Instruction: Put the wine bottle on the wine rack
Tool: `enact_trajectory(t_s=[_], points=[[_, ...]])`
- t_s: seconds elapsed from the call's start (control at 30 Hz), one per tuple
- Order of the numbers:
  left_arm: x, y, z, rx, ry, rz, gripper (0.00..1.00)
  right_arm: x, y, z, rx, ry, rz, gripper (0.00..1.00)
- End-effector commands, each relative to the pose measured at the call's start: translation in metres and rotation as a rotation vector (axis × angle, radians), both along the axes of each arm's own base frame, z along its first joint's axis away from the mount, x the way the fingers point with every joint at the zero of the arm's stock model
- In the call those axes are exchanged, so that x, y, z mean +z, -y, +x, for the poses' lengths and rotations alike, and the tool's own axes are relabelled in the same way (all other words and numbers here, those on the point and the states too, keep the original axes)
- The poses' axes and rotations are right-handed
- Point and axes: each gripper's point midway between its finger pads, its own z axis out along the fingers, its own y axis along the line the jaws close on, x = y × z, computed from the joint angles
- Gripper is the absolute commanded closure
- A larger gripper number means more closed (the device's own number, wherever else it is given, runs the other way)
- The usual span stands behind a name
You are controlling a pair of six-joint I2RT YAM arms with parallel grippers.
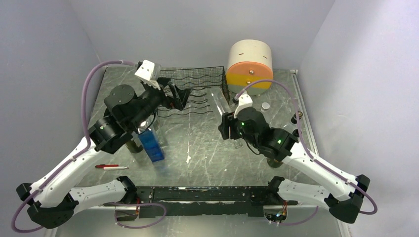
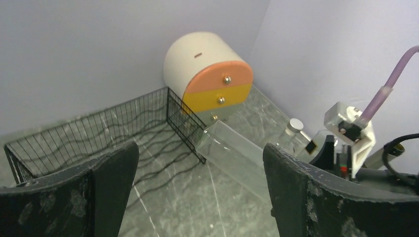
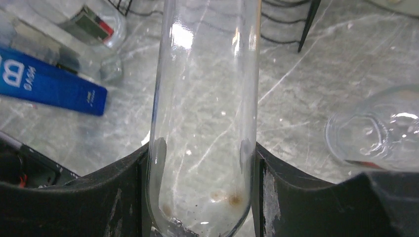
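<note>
The wine bottle is clear, empty glass. My right gripper is shut on its neck end, one finger on each side. In the top view the bottle is held well above the table and points away from the right gripper toward the right front corner of the wine rack. The black wire rack stands at the back of the table with no bottle in it. The bottle's far end is close beside the rack's corner. My left gripper is open and empty, hovering at the rack's front.
A round cream, orange and yellow drawer unit stands right of the rack. A blue box and a dark bottle stand under the left arm. A red pen lies front left. A clear glass sits beside the right gripper.
</note>
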Motion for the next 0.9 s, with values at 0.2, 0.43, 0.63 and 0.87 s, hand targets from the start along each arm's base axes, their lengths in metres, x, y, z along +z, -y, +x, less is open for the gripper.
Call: enact_trajectory(t_s=[0.2,0.43,0.63,0.87], points=[[-0.035,-0.007,-0.016,0.019,-0.296,0.018,0.01,-0.024,-0.008,-0.01,0.038,-0.026,0.078,1.0],[-0.066,-0.02,-0.012,0.119,-0.41,0.063,0.01,-0.056,-0.004,-0.009,0.013,-0.045,0.045,1.0],[-0.069,-0.025,-0.007,0.163,-0.42,0.103,0.01,-0.071,-0.006,0.002,-0.009,-0.049,-0.016,1.0],[-0.072,-0.007,-0.002,0.118,-0.468,0.15,0.01,-0.102,-0.013,0.006,-0.015,-0.104,-0.067,1.0]])
